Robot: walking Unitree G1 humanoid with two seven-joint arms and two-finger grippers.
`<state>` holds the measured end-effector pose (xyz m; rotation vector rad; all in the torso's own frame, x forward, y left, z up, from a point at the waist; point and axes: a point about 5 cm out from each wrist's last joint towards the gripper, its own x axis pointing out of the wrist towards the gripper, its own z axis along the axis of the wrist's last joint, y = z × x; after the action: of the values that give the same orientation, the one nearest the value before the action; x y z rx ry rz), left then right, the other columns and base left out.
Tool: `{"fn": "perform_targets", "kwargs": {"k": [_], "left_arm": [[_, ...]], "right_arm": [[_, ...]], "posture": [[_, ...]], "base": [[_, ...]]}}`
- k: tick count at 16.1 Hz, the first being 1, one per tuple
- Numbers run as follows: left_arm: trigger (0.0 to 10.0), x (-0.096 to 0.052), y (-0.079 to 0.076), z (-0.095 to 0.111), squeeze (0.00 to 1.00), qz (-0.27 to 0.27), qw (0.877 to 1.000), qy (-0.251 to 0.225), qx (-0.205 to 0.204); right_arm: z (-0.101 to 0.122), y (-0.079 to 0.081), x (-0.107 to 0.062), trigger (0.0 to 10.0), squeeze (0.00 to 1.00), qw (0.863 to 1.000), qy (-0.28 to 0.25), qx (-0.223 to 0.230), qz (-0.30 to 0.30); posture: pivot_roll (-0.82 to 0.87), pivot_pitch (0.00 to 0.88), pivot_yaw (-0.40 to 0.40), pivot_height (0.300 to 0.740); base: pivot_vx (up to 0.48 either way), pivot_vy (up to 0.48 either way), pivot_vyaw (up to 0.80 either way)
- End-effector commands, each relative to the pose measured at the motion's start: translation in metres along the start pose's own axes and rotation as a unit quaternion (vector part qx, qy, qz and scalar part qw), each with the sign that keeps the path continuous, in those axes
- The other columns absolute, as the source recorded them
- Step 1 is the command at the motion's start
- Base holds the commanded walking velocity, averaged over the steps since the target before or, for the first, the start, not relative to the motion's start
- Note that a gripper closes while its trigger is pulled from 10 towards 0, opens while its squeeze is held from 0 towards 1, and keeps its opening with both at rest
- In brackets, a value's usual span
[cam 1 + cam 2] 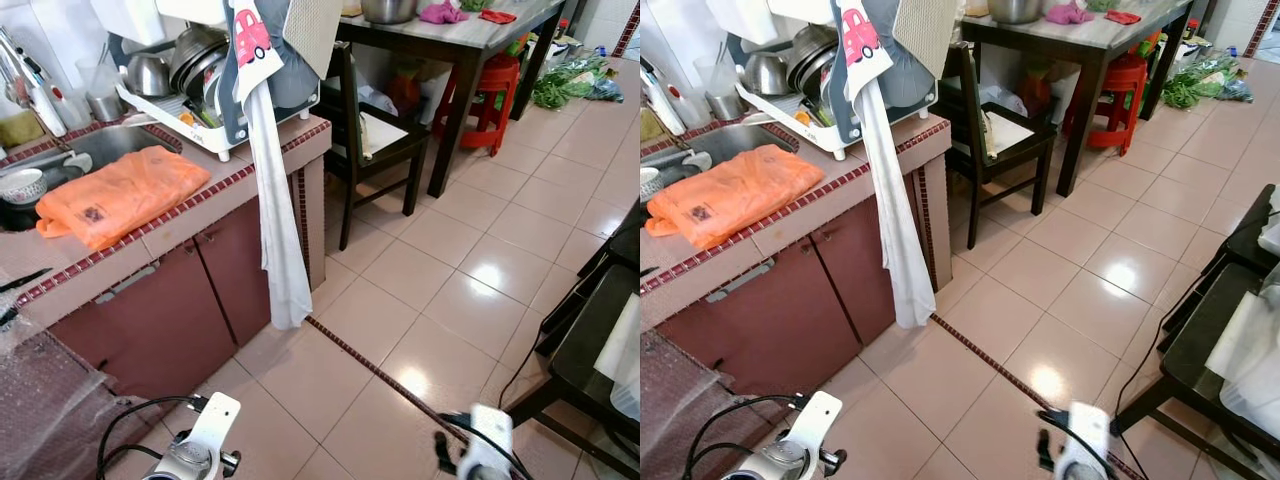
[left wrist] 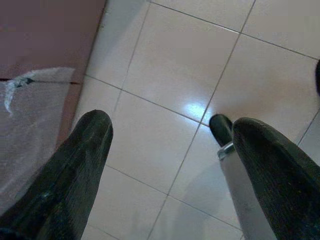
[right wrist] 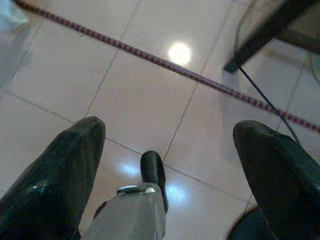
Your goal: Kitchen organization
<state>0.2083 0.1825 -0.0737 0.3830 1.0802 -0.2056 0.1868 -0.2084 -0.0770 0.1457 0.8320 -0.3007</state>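
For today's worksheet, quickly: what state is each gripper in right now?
Left gripper: open, holding nothing, above the floor tiles.
Right gripper: open, holding nothing.

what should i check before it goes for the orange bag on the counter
1. Left gripper free: ok, fingers apart, nothing between them, hanging low over the floor tiles.
2. Right gripper free: ok, fingers apart, nothing held.
3. Orange bag reachable: ok, it lies flat on the counter near the front edge, beside the sink.
4. Path to the counter: not ok, a white cloth hangs from the dish rack down past the cabinet doors.
5. Floor by the cabinet: not ok, bubble wrap lies at the robot's left.
6. What is in the bag: cannot tell.
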Motion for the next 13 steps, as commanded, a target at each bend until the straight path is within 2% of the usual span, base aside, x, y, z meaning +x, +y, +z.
{"fn": "perform_targets", "kwargs": {"k": [1,3,5,8,13], "left_arm": [[10.0,-0.0002,0.0013,-0.0016,0.00,-0.001,1.000,-0.001,0.000],[10.0,-0.0002,0.0014,-0.0015,0.00,0.001,1.000,-0.002,-0.021],[10.0,0.0000,-0.0006,0.0000,0.00,-0.006,0.995,-0.002,-0.098],[10.0,0.0001,-0.0026,-0.0012,0.00,-0.014,0.992,0.004,-0.122],[10.0,0.0000,-0.0030,-0.0019,0.00,-0.022,0.992,0.011,-0.126]], "right_arm": [[-0.0034,0.0002,-0.0005,10.0,0.00,1.000,0.009,0.011,-0.002],[-0.0059,0.0018,-0.0012,10.0,0.00,1.000,0.011,0.008,0.000],[-0.0060,0.0032,-0.0013,10.0,0.00,1.000,0.010,0.005,0.003],[-0.0035,0.0048,-0.0006,10.0,0.00,1.000,0.008,-0.011,0.009],[-0.0001,0.0101,0.0003,10.0,0.00,0.999,0.005,-0.025,0.026]], "posture": [[-0.12,0.000,0.084,0.740],[-0.12,0.000,0.086,0.740],[-0.12,0.000,0.086,0.740],[-0.12,0.000,0.084,0.740],[-0.11,0.000,0.070,0.740]], "base": [[0.000,0.000,0.00],[0.000,0.000,0.00],[0.000,0.000,0.00],[0.000,0.000,0.00],[0.000,0.000,0.00]]}}
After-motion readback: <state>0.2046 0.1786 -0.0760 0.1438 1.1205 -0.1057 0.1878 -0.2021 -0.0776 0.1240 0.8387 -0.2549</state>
